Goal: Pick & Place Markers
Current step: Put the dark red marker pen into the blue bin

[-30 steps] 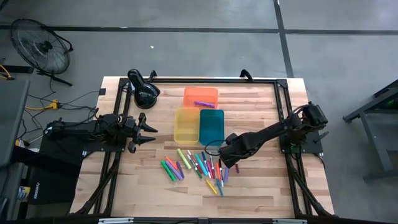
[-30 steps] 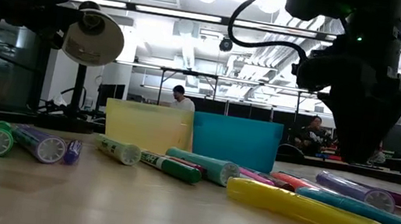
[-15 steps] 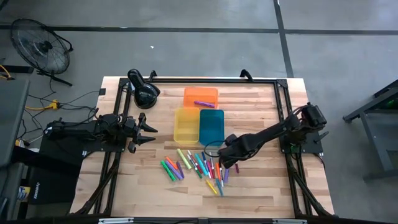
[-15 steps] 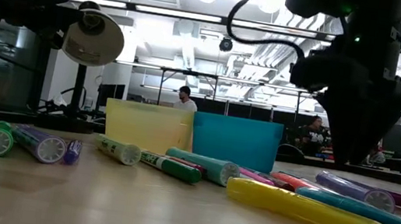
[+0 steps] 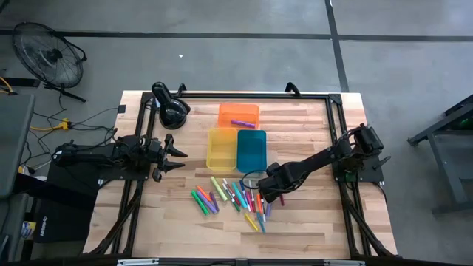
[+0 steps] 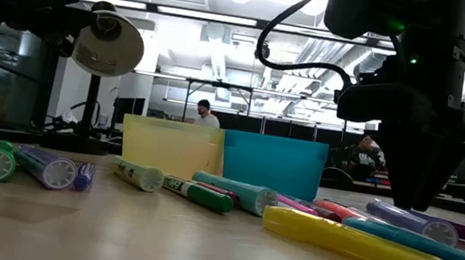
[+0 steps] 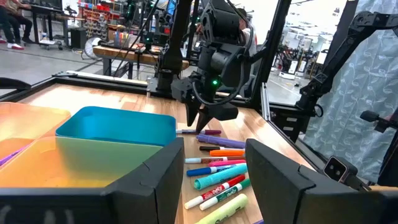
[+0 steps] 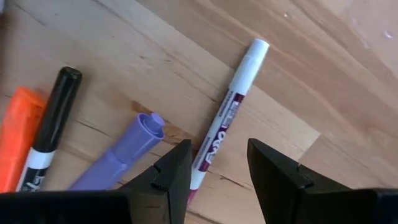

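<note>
Markers [image 5: 233, 198] lie scattered on the wooden worktop [image 5: 310, 222] at lower centre of the high view, below three trays; a single purple marker [image 5: 242, 123] rests inside the orange tray [image 5: 238, 114] at upper centre. Yellow tray [image 5: 220, 149] and blue tray [image 5: 251, 150] sit side by side just below the orange one, touching each other.

Right tool [image 5: 263, 196] is lowered over the right-hand end of the marker spread, its fingers parted – nothing between them is gripped. In the right wrist view the two dark fingers [image 8: 171, 169] straddle a white-barrelled marker [image 8: 225, 119] lying flat on the wood; a lavender marker [image 8: 122, 154], a black-capped marker [image 8: 53, 121] and an orange marker [image 8: 13, 134] lie beside it. Whether the fingertips touch the wood cannot be told.

Left tool [image 5: 177, 156] waits at middle left of the high view, off the marker group, fingers spread and empty – its wrist view confirms the gap between them.

Black desk lamp [image 5: 169, 107] stands at the worktop's upper left. In the low view, people are seated in the room beyond
</note>
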Controlling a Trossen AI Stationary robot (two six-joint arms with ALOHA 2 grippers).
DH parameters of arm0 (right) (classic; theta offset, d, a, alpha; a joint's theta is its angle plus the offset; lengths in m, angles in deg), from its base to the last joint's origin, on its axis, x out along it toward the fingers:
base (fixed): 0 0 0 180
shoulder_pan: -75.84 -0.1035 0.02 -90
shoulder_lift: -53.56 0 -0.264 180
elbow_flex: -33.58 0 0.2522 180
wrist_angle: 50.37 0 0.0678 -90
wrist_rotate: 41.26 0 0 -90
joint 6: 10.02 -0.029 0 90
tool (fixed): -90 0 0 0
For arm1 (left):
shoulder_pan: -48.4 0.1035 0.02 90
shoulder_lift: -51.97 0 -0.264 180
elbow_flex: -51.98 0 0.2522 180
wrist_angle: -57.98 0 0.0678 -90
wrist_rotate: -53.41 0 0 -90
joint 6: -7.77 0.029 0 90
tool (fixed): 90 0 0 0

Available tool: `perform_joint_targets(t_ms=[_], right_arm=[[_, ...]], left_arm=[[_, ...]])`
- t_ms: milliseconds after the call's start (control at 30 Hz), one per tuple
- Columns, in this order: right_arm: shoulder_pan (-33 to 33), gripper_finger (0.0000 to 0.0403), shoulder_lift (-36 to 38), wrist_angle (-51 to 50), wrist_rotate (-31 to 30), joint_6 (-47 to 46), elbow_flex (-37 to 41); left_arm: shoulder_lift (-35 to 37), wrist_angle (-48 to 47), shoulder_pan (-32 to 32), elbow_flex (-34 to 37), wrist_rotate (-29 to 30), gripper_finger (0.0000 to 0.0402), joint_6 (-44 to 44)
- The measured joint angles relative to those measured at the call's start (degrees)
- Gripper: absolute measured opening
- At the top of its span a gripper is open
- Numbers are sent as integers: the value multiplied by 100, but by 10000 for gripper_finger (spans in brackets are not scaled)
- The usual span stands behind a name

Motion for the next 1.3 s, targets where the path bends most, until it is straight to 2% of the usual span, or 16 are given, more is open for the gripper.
perform_joint_targets(t_ms=[600, 1200, 1300], right_arm=[[2, 140, -272, 205, 271, 20, -7], [7, 24, -281, 170, 470, 526, -7], [7, 18, -279, 105, 515, 704, -7]], left_arm=[[-2, 0, 0, 0, -1, 170, -1], [-1, 0, 0, 0, -1, 170, 0], [-2, 0, 0, 0, -1, 170, 1]])
